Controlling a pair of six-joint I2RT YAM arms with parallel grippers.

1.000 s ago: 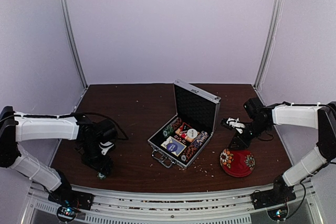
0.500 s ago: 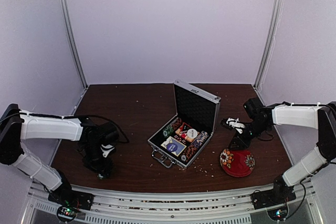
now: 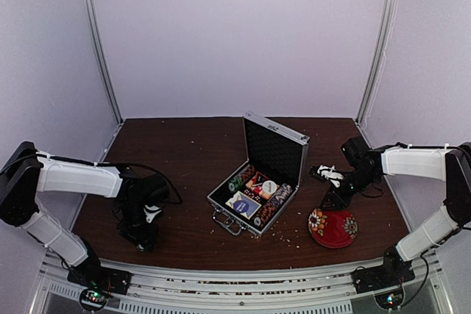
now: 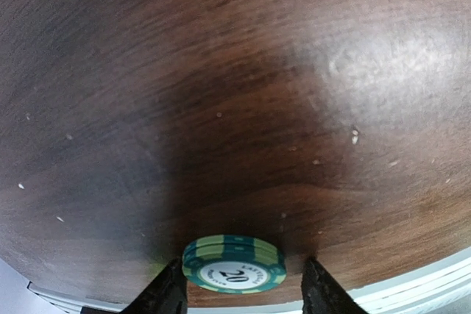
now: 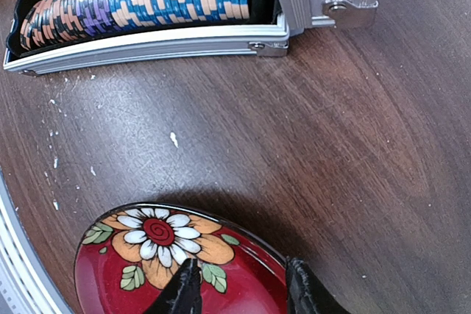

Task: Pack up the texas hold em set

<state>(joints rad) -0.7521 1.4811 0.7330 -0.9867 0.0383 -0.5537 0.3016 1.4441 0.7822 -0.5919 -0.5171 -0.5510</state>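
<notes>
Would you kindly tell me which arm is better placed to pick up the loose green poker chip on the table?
Left. The left hand straddles the green striped-edge round poker chip, one finger either side. The right hand hangs over the red floral bowl, beyond the silver aluminium briefcase.

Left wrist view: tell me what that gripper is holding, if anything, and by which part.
Nothing yet. The left gripper stands open astride the green poker chip, which lies flat on the table, with a gap showing at one finger.
</notes>
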